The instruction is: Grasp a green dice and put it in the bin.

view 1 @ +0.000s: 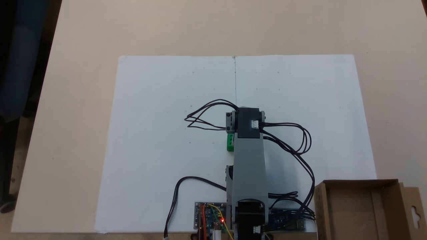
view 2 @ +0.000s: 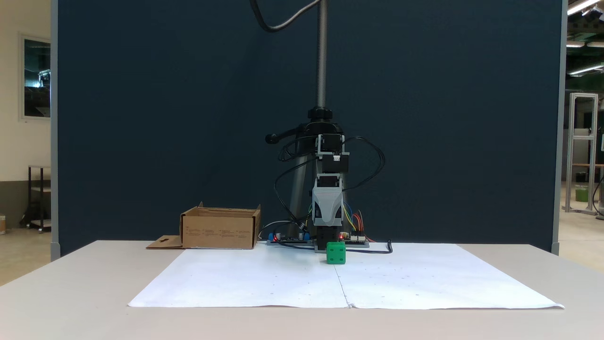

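Gripper (view 2: 327, 222) folded down over arm base, jaws one behind the other, opening not discernible; nothing visibly held or touched. Green dice (view 2: 336, 253) flat on white paper (view 2: 264, 283), a face square to the front camera, no long axis, being a cube. From above, dice (view 1: 230, 142) half hidden under forearm's left edge. Bin (view 2: 220, 228) at table corner, well apart from dice, flap lying outward.
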